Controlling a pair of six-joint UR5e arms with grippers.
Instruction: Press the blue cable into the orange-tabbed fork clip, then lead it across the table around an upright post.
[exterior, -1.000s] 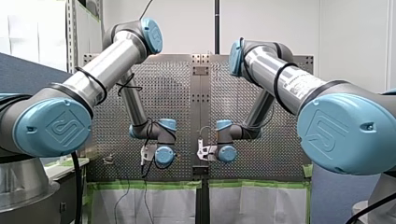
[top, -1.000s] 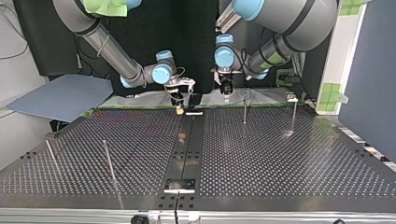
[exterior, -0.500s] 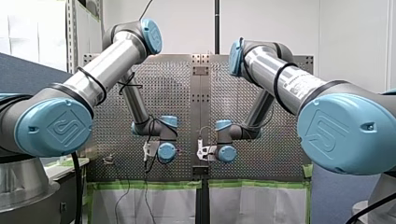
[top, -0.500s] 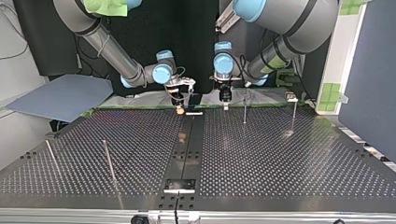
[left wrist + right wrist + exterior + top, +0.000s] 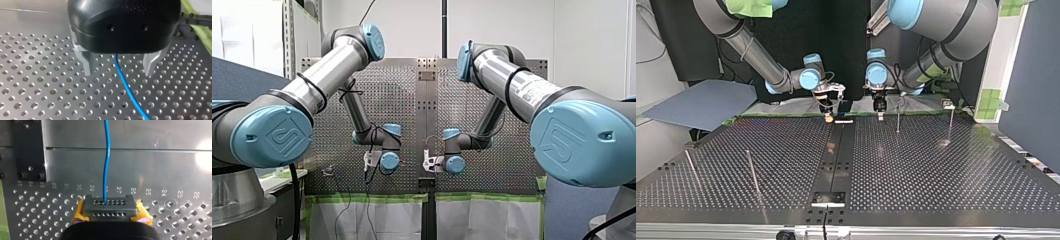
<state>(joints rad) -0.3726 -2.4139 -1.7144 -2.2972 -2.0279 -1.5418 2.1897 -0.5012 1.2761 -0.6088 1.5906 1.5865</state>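
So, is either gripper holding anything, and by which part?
My right gripper is shut on the grey block at the end of the blue cable. My left gripper is open, holding nothing.

R wrist cam: my right gripper [image 5: 110, 207], w/ yellow pads [image 5: 79, 212], is clamped on the grey block at the end of the thin blue cable [image 5: 108, 157], which runs straight ahead over the perforated metal table [image 5: 37, 220] onto a smooth silver plate [image 5: 155, 165].

Upright post [image 5: 897, 119] (thin) beside left gripper [image 5: 879, 117]
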